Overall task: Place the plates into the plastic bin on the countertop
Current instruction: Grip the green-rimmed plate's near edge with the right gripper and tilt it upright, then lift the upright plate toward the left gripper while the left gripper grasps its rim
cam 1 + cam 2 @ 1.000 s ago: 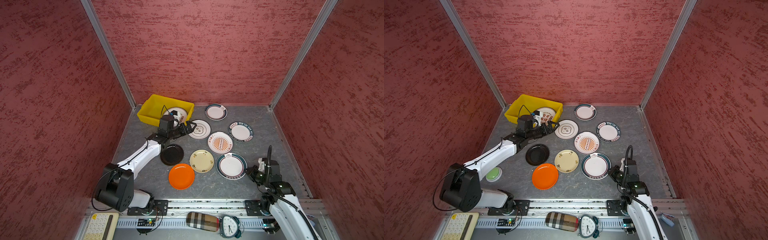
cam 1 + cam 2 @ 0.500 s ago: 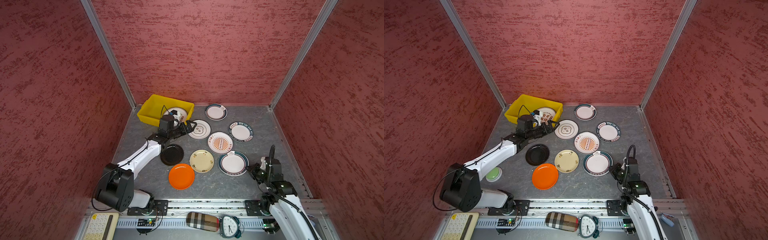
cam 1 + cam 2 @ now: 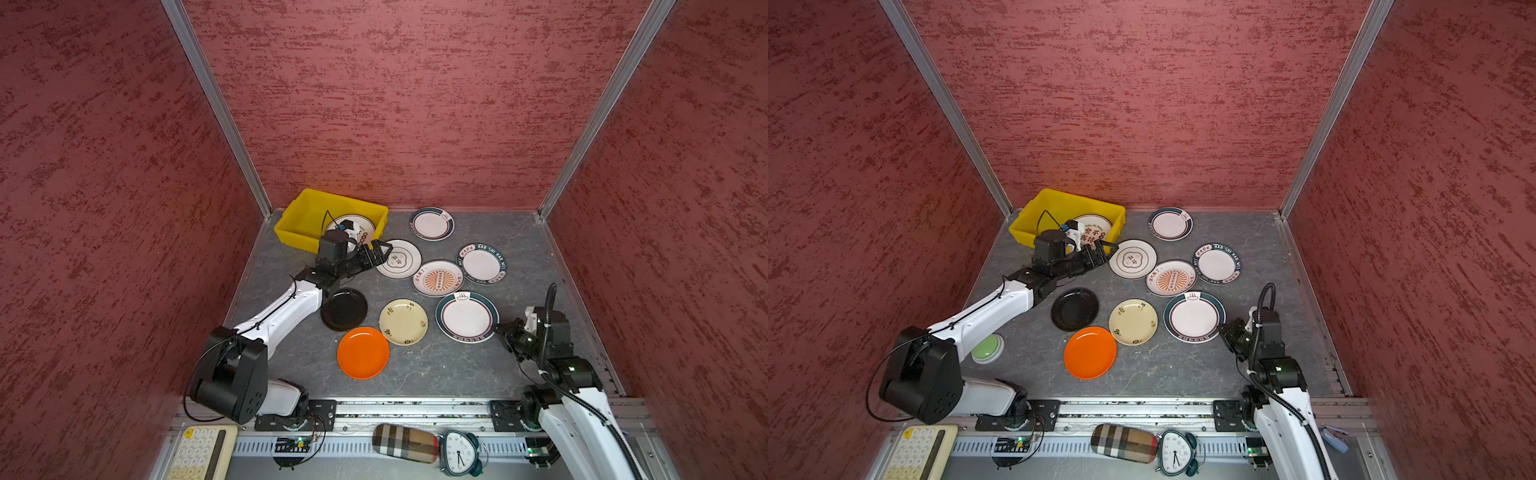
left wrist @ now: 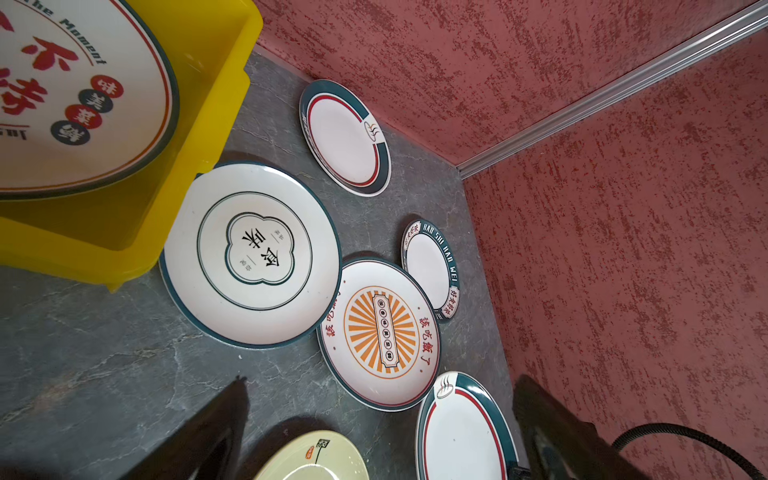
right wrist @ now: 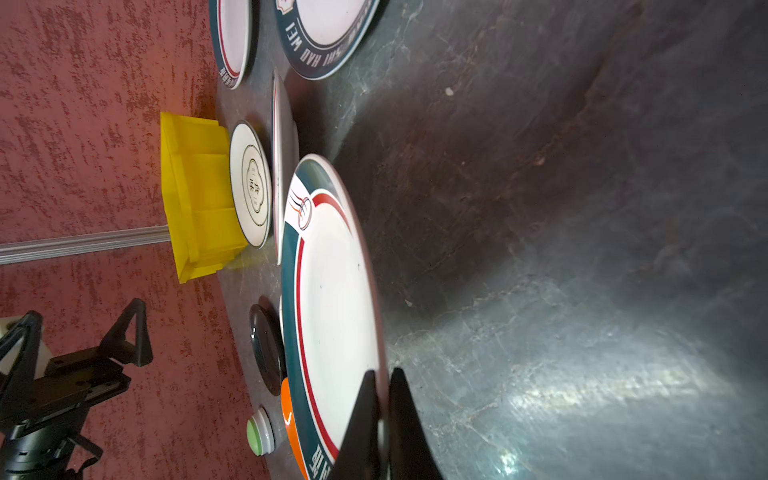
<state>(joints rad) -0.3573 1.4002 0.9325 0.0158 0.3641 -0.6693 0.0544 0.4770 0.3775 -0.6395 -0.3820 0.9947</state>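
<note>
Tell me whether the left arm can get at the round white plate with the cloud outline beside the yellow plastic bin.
Probably yes: the jaws of the left arm hang open at the near rim of the cloud-outline plate, with nothing between.

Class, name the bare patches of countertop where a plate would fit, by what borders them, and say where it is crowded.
Bare: between cream plate and front rail; between lettered-rim plate and right wall. Crowded: the middle, where cloud plate, sunburst plate and lettered-rim plate lie edge to edge.

One plate [image 3: 366,226] lies in the bin [image 3: 303,212], back left on the countertop [image 3: 415,374]; other plates [image 3: 466,318] lie right and forward.
</note>
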